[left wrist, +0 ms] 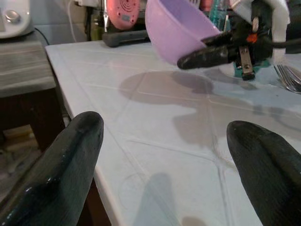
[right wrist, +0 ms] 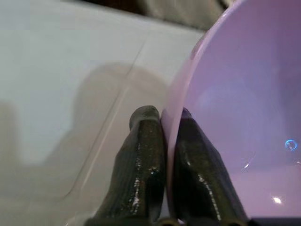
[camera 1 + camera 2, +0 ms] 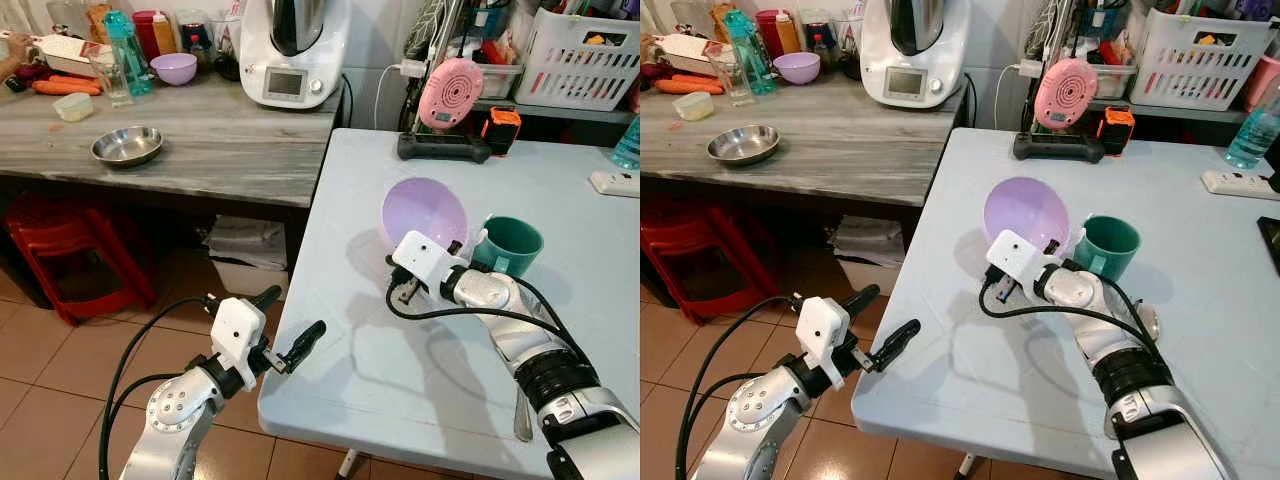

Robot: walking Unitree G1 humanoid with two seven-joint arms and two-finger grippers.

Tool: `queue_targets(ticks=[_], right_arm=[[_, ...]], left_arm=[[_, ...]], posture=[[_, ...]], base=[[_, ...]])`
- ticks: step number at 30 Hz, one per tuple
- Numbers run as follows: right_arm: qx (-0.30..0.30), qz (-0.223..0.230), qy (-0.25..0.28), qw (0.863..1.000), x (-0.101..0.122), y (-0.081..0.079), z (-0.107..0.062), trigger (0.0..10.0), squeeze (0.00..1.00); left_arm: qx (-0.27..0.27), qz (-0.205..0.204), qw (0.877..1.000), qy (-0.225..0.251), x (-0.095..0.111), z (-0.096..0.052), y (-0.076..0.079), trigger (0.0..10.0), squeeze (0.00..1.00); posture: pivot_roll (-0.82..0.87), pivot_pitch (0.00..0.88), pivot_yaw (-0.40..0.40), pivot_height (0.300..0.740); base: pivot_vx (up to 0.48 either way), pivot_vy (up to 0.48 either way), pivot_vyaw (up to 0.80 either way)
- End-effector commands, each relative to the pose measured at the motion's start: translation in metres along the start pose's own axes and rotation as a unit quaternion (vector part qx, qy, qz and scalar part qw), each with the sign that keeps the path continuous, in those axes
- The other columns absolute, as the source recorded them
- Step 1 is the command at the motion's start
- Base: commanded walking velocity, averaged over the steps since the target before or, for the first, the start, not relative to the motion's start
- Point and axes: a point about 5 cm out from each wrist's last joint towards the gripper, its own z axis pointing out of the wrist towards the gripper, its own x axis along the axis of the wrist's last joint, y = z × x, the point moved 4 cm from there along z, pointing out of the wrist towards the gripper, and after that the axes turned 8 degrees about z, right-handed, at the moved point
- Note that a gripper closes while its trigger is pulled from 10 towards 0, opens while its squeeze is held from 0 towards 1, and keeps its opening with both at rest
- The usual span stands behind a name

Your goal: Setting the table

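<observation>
Two black fingers of the right end effector [image 2: 164, 117] pinch the rim of the purple bowl [image 3: 424, 211], holding it tilted above the white counter [image 3: 400, 380], a green mug [image 3: 509, 247] just beside. The left end effector [image 3: 285, 325] hangs spread and empty off the counter's edge.

A steel dish [image 3: 127, 146] and white kitchen machine [image 3: 292, 50] sit well apart on the wooden counter [image 3: 230, 140].

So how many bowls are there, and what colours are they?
Purple bowls: 2, one pinched at its rim by the right gripper above the table, held bowl, and one on the counter.
Silver bowls: 1, on the counter.
Total: 3 bowls.
</observation>
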Motion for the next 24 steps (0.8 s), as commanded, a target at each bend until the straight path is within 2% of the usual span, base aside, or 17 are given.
queue_targets(ticks=[1,4,6,7,8,11,14,15,16,20,24], right_arm=[[-0.023,-0.016,0.053,0.998,0.027,0.010,0.001,0.0,0.00],[-0.048,-0.015,0.128,0.990,0.056,0.007,-0.002,0.0,0.00],[-0.062,-0.008,0.157,0.986,0.068,0.006,-0.005,0.0,0.00],[-0.062,-0.008,0.157,0.986,0.068,0.006,-0.005,0.0,0.00],[-0.083,0.017,0.179,0.980,0.075,0.005,-0.009,0.0,0.00],[-0.111,0.054,0.200,0.972,0.079,0.005,-0.015,0.0,0.00],[-0.122,0.063,0.207,0.969,0.080,0.004,-0.018,0.0,0.00],[-0.132,0.066,0.211,0.966,0.080,0.003,-0.021,0.3,0.00],[-0.142,0.073,0.217,0.963,0.080,0.001,-0.025,10.0,0.00],[-0.175,0.102,0.240,0.949,0.084,-0.002,-0.038,10.0,0.00],[-0.182,0.115,0.243,0.946,0.084,-0.006,-0.044,10.0,0.00]], left_arm=[[0.021,0.007,1.000,-0.003,-0.001,-0.001,-0.007,10.0,0.00],[0.070,0.011,0.997,-0.018,-0.004,0.000,-0.020,10.0,0.00],[0.093,0.008,0.995,-0.028,-0.006,0.001,-0.026,10.0,0.00],[0.093,0.008,0.995,-0.028,-0.006,0.001,-0.026,10.0,0.00],[0.111,0.009,0.993,-0.030,-0.006,0.002,-0.031,10.0,0.00],[0.124,0.005,0.992,-0.028,-0.005,0.003,-0.034,10.0,0.00],[0.127,0.004,0.992,-0.028,-0.005,0.003,-0.035,10.0,0.00],[0.129,-0.002,0.991,-0.027,-0.005,0.004,-0.036,10.0,0.00],[0.131,-0.005,0.991,-0.027,-0.004,0.005,-0.037,10.0,0.00],[0.135,-0.012,0.990,-0.025,-0.003,0.010,-0.038,10.0,0.00],[0.128,-0.014,0.992,-0.019,-0.001,0.013,-0.036,10.0,0.00]], posture=[[0.06,0.000,0.008,0.740],[0.06,0.000,0.010,0.740],[0.06,0.000,0.010,0.740],[0.06,0.000,0.010,0.740],[0.06,0.000,0.009,0.740],[0.06,0.000,0.008,0.740],[0.06,0.000,0.009,0.740],[0.06,0.000,0.008,0.740],[0.06,0.000,0.009,0.740],[0.04,0.000,0.014,0.740],[0.04,0.000,0.016,0.740]], base=[[0.000,0.000,0.00],[0.000,0.000,0.00],[0.000,0.000,0.00],[0.000,0.000,0.00],[0.000,0.000,0.00],[0.000,0.000,0.00],[0.000,0.000,0.00],[0.000,0.000,0.00],[0.000,0.000,0.00],[0.000,0.000,0.00],[0.000,0.000,0.00]])
